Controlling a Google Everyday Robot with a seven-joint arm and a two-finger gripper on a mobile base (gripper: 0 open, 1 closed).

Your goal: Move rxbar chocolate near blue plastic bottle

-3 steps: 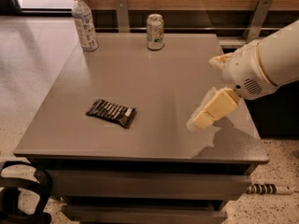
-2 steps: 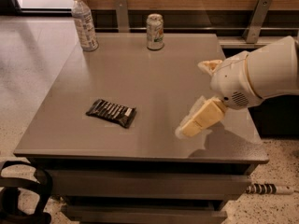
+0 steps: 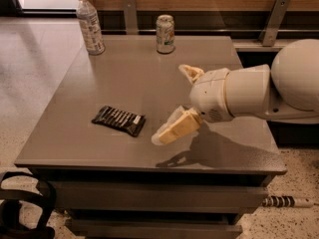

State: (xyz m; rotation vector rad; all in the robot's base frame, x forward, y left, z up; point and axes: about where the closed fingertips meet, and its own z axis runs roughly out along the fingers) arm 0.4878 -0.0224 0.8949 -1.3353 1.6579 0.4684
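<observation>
The rxbar chocolate (image 3: 118, 120), a flat black wrapper with white stripes, lies on the grey table (image 3: 124, 78) at the front left. The blue plastic bottle (image 3: 90, 24), clear with a white cap and pale label, stands upright at the table's back left corner. My gripper (image 3: 170, 103) hovers above the table just right of the bar, not touching it. It is open and empty: one cream finger (image 3: 172, 129) points toward the bar, and the other (image 3: 191, 72) sits farther back.
A pale metal drink can (image 3: 165, 33) stands at the table's back middle, right of the bottle. My white arm (image 3: 259, 88) reaches in from the right. A wooden wall with metal brackets runs behind the table. A black object (image 3: 25, 208) sits on the floor at front left.
My gripper and arm have moved left across the table, toward the bar. The bar, bottle and can have not moved.
</observation>
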